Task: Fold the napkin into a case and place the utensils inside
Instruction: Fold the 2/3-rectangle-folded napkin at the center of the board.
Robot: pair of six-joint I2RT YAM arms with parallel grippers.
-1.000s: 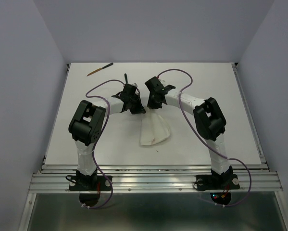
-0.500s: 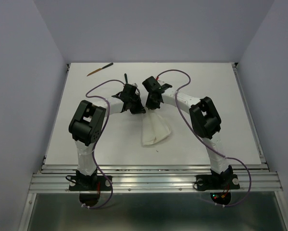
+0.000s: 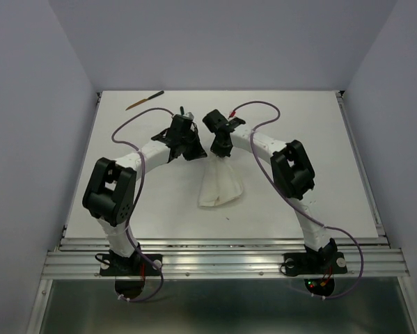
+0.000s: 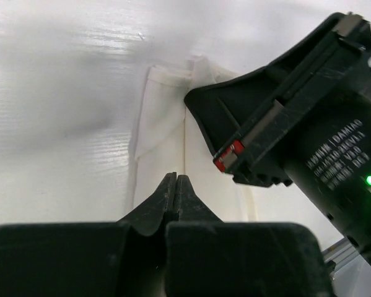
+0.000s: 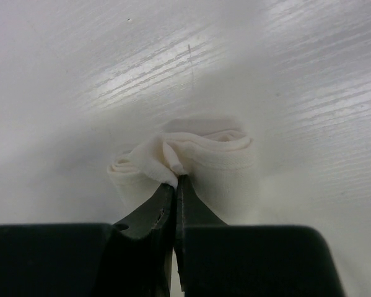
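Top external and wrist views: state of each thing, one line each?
napkin: loosely folded in layers, one end pinched and gathered.
right gripper: shut on the napkin's edge.
left gripper: shut, nothing seen in it, tips over the napkin.
wooden utensil: lying flat at the far left of the table, apart from the napkin, not gripped.

Soft, even overhead light leaves the top view bright and sharp. In the wrist views glare streaks the white table (image 5: 166, 68), a grey shadow smudges it, and the near foreground blurs.
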